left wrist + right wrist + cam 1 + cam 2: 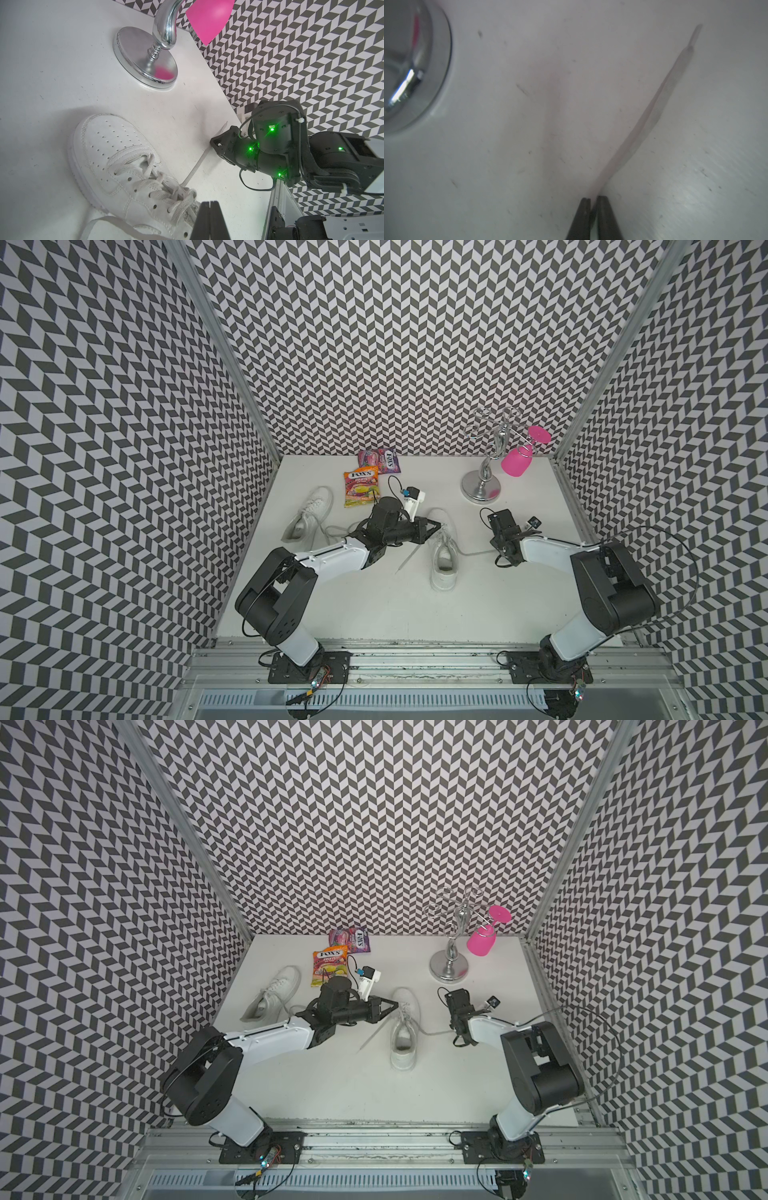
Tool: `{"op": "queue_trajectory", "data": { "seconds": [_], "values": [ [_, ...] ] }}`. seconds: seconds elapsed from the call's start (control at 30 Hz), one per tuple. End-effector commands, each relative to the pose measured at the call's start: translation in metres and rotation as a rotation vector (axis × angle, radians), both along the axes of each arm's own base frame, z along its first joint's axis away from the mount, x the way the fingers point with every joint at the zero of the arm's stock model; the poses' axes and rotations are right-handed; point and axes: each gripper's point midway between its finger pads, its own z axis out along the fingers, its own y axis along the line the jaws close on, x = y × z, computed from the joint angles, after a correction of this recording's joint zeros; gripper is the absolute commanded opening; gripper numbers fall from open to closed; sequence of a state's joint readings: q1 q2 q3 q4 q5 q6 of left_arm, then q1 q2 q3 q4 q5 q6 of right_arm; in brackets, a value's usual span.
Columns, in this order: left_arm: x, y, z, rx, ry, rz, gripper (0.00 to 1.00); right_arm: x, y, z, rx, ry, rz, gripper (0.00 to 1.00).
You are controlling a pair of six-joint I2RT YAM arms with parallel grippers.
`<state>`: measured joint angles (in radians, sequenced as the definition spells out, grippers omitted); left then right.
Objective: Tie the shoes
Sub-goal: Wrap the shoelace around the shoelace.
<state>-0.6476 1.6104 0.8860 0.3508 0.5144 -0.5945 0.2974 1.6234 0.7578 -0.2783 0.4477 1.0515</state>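
Two white shoes lie on the white table in both top views. One shoe (309, 514) (274, 996) rests at the left, its laces trailing. The other shoe (444, 560) (403, 1040) (116, 158) is in the middle. My left gripper (437, 526) (210, 202) is shut, just above that shoe's laces; a lace (407, 558) trails from under it, and a grip on it does not show. My right gripper (497, 549) (593, 199) points down at the table right of the shoe, shut on its other lace (654, 108) (197, 164).
Two candy bags (360, 487) (378, 460) lie at the back behind the left shoe. A chrome glass stand (482, 485) with a pink glass (517, 462) hanging from it occupies the back right. Patterned walls close in the table on three sides.
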Motion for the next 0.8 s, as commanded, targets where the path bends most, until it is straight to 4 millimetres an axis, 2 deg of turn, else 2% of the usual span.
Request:
{"op": "queue_trajectory", "data": {
  "seconds": [0.0, 0.1, 0.13, 0.27, 0.37, 0.43, 0.53, 0.6, 0.67, 0.77],
  "values": [
    [-0.002, -0.001, 0.020, -0.033, -0.061, -0.021, 0.00, 0.010, 0.008, 0.019, -0.006, -0.054, 0.118, 0.00],
    [-0.005, 0.001, 0.021, -0.047, -0.061, -0.023, 0.00, 0.030, 0.023, 0.061, -0.011, -0.201, 0.272, 0.00],
    [-0.006, 0.001, 0.021, -0.049, -0.061, -0.026, 0.00, 0.037, 0.034, 0.082, 0.000, -0.280, 0.355, 0.00],
    [-0.011, 0.005, 0.025, -0.068, -0.077, -0.029, 0.00, 0.049, 0.090, 0.167, 0.105, -0.579, 0.671, 0.00],
    [-0.016, 0.007, 0.030, -0.083, -0.094, -0.033, 0.00, 0.054, 0.135, 0.214, 0.213, -0.697, 0.820, 0.00],
    [-0.018, 0.009, 0.032, -0.090, -0.104, -0.035, 0.00, 0.059, 0.169, 0.235, 0.268, -0.731, 0.900, 0.00],
    [-0.021, 0.012, 0.036, -0.097, -0.117, -0.034, 0.00, 0.062, 0.232, 0.257, 0.358, -0.759, 1.015, 0.00],
    [-0.023, 0.013, 0.037, -0.100, -0.120, -0.032, 0.00, 0.059, 0.268, 0.266, 0.425, -0.765, 1.087, 0.07],
    [-0.024, 0.014, 0.039, -0.101, -0.126, -0.032, 0.00, 0.057, 0.288, 0.271, 0.452, -0.758, 1.131, 0.21],
    [-0.024, 0.014, 0.041, -0.103, -0.132, -0.032, 0.00, 0.056, 0.282, 0.271, 0.392, -0.759, 1.131, 0.45]
  ]
}}
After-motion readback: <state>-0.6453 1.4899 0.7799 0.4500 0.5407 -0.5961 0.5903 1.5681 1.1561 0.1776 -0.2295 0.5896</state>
